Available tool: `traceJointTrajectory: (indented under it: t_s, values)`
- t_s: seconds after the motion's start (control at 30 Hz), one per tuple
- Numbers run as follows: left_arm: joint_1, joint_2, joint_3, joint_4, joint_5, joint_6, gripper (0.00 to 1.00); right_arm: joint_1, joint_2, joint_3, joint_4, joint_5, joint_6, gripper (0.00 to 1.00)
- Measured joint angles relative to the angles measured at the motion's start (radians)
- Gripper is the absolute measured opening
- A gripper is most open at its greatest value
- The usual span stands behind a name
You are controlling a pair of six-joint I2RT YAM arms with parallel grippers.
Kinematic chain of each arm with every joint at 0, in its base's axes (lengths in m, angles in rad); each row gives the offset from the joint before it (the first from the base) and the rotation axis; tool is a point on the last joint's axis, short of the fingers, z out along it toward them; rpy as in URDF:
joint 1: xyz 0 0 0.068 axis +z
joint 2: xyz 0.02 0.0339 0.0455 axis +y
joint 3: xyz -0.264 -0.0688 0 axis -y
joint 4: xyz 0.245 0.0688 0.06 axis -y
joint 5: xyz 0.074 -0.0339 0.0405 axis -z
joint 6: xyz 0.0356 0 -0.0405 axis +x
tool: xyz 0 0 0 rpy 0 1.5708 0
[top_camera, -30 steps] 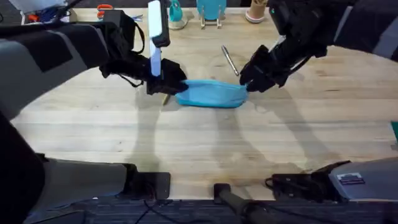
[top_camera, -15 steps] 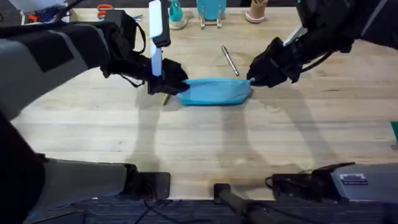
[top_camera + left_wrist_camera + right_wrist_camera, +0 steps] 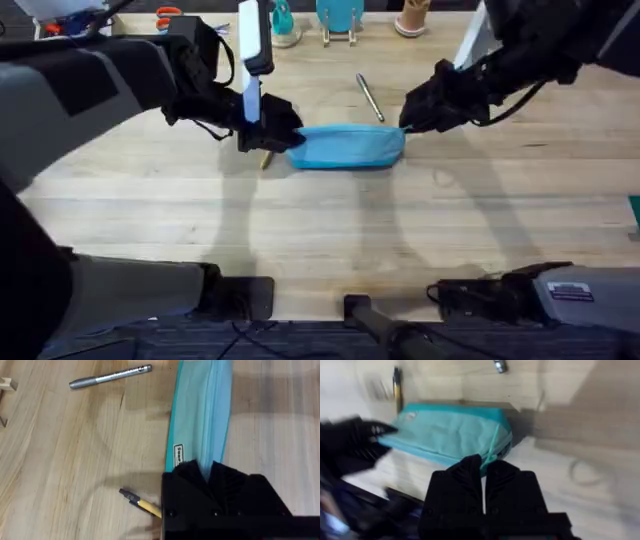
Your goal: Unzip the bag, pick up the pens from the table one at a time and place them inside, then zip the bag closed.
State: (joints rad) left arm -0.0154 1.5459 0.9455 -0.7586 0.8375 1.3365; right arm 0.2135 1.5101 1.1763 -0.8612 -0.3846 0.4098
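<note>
From overhead, the light blue oval fabric pencil pouch [image 3: 348, 146] lies on the pale wooden butcher-block table [image 3: 320, 230] with its long axis running from 9 to 3 o'clock. The left gripper [image 3: 278, 138] pinches the pouch's 9 o'clock end, and the right gripper [image 3: 408, 122] closes on its 3 o'clock end. The slim silver-grey metal pen [image 3: 370, 97] lies just beyond the pouch towards 12 o'clock, pointing roughly from 11 to 5. A tip of the yellow pen with a dark end [image 3: 266, 159] peeks out under the left gripper.

In the left wrist view, the black fingers [image 3: 192, 472] sit nearly together, clamped on the pouch's [image 3: 200, 410] end, and its zip runs lengthwise away from them. The yellow pen [image 3: 140, 502] lies beside the fingers; the silver pen [image 3: 110, 376] rests farther off.

In the right wrist view, the fingers [image 3: 470, 467] are pressed together on the zip at the pouch's [image 3: 450, 432] near end.
</note>
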Motion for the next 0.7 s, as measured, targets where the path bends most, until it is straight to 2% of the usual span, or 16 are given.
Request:
traceJointTrajectory:
  t_s: [0.2, 0.33, 0.7]
  values:
    - [0.0, 0.0, 0.0, 0.0, -0.004, 0.0, 0.041, 0.036, 0.0, 0.0, 0.0, 0.018, -0.285, 0.031]
    - [0.0, 0.0, 0.0, 0.0, -0.007, 0.0, 0.041, 0.059, 0.0, 0.0, 0.002, 0.029, -0.407, 0.031]
    - [0.0, 0.0, 0.0, 0.0, -0.013, 0.0, 0.041, 0.123, 0.0, 0.01, 0.056, 0.042, -0.493, 0.032]
